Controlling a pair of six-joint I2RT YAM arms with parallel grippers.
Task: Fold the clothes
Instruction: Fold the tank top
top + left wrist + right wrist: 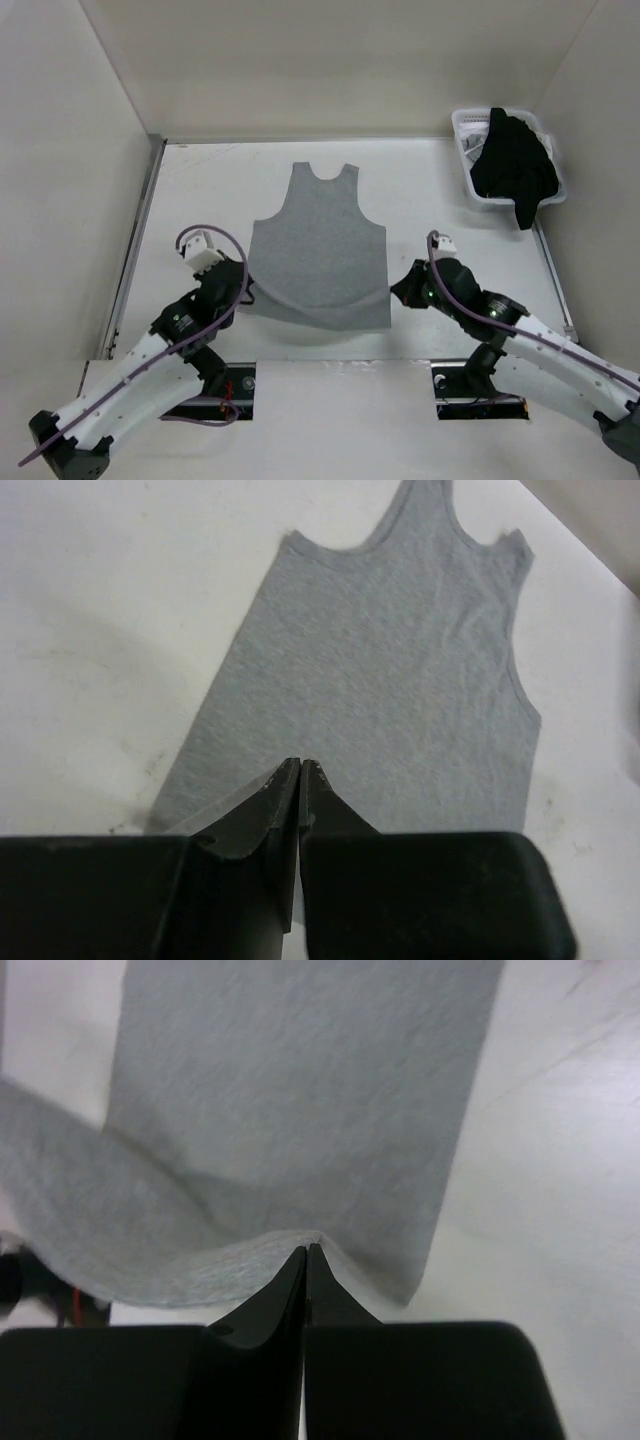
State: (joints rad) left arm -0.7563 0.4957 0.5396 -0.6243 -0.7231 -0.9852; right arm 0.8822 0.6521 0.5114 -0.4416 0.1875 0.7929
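Note:
The clothes (pixel 320 250) are one light grey sleeveless top, spread on the white table with the straps pointing to the far side. My left gripper (pixel 250 291) is shut on the near left corner of the hem. In the left wrist view its tips (pixel 301 765) meet over the grey fabric (pixel 400 660). My right gripper (pixel 392 291) is shut on the near right corner. The right wrist view shows the hem (pixel 200 1260) pinched into a small peak at the closed tips (pixel 307 1249). Between the two grippers the near hem hangs raised off the table and sags.
A white plastic basket (pixel 462 124) stands at the far right corner with a black garment (pixel 515 165) draped over its rim. White walls close the table on three sides. A metal rail (pixel 135 240) runs along the left edge.

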